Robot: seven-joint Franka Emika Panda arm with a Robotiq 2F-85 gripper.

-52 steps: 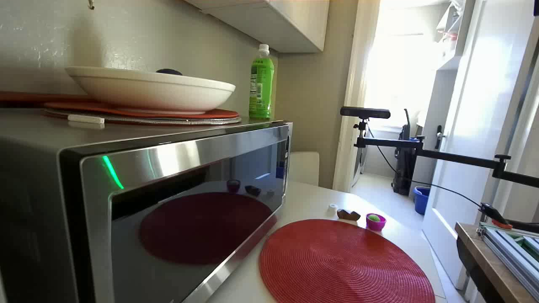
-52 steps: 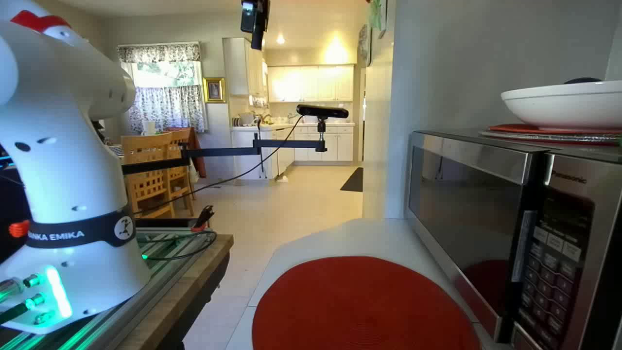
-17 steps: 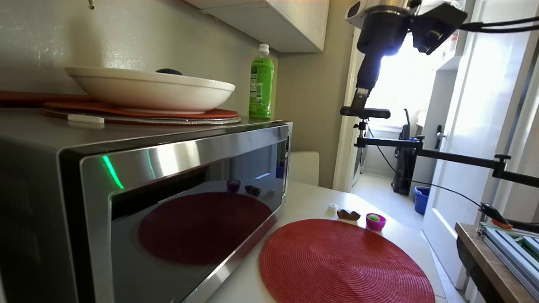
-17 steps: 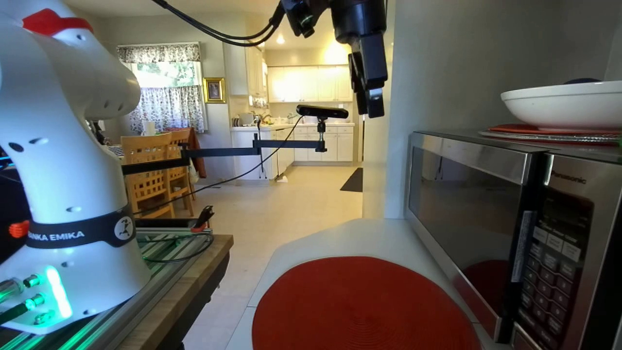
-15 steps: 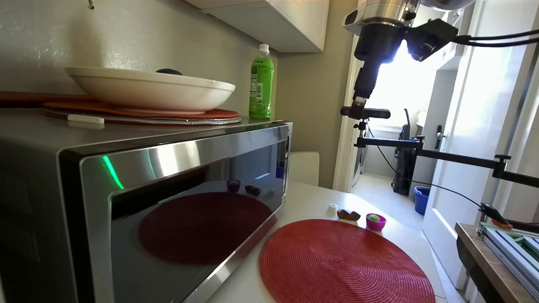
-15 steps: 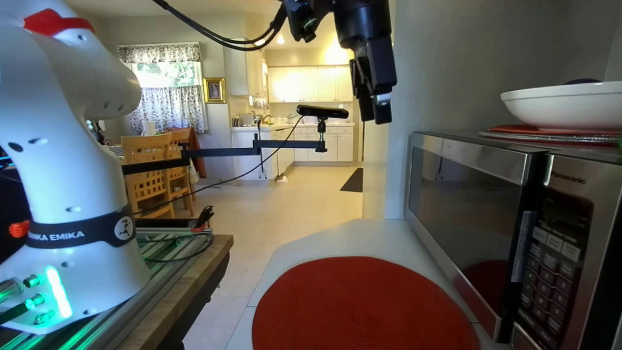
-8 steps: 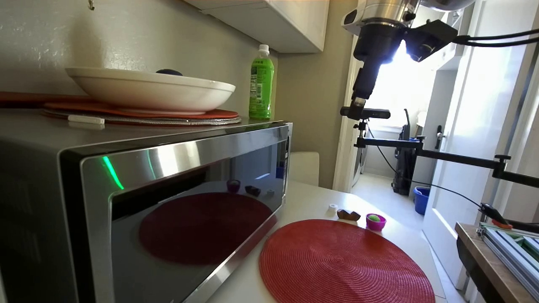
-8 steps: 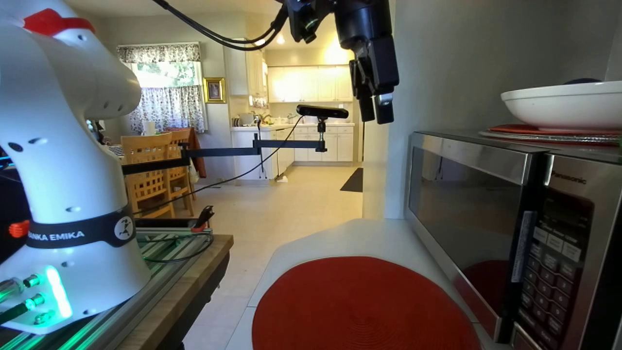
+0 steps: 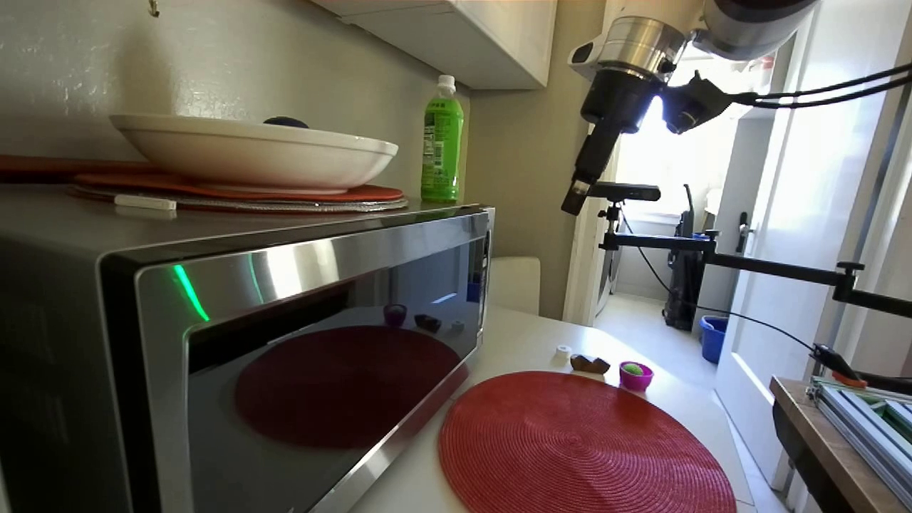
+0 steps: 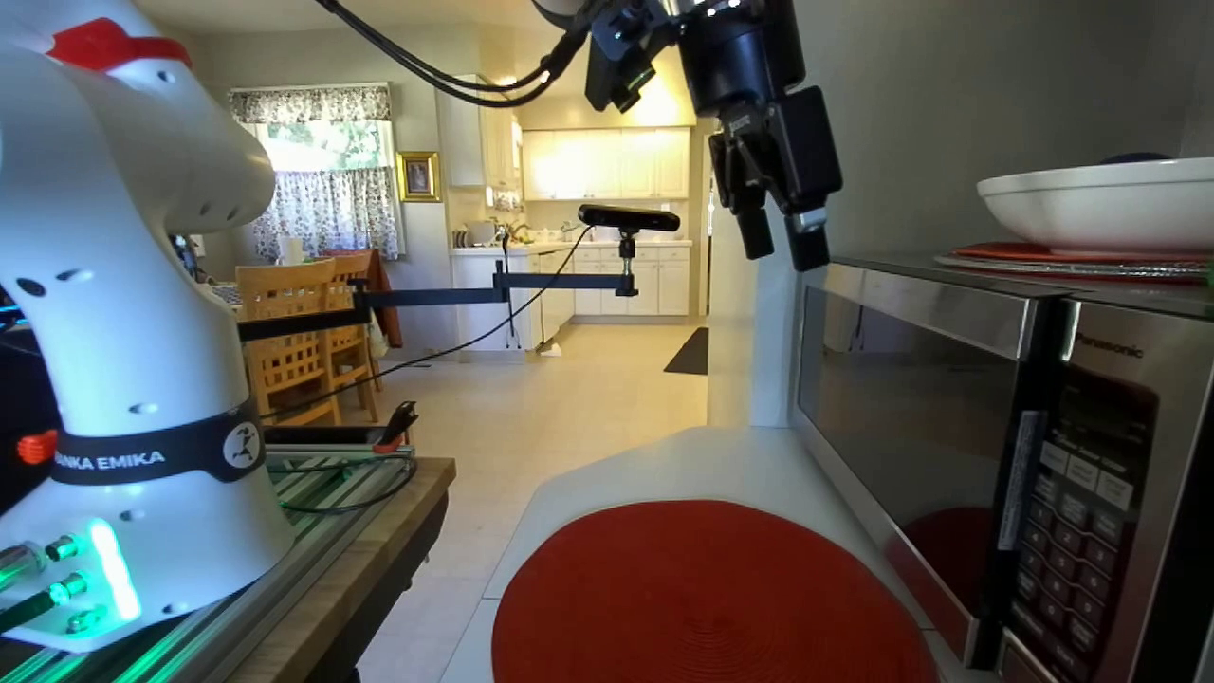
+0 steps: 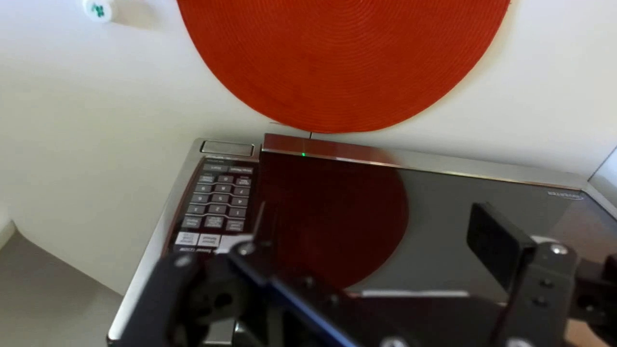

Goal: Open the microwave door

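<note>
The microwave door (image 9: pixel 320 399), a steel frame around dark glass, is closed in both exterior views (image 10: pixel 910 427). In the wrist view, the door (image 11: pixel 438 202) lies beyond the fingers and mirrors the red placemat. My gripper (image 10: pixel 782 245) hangs in the air in front of the microwave, around the height of its top, tilted toward it and touching nothing. In an exterior view it also shows at upper right (image 9: pixel 574 202). Its fingers are wide apart and empty in the wrist view (image 11: pixel 376 226). The keypad (image 11: pixel 217 197) and a wide rectangular button (image 11: pixel 227 148) sit beside the door.
A red placemat (image 9: pixel 577 442) lies on the white counter before the microwave. A white bowl (image 9: pixel 256 153) and green bottle (image 9: pixel 442 149) stand on top. A pink cup (image 9: pixel 635 376), a brown piece (image 9: pixel 590 365) and a camera on an arm (image 10: pixel 629 218) are nearby.
The arm came into view from above since 3.5 s ago. In the last half second the gripper has moved lower and closer to the microwave, tilting more. The door has not moved.
</note>
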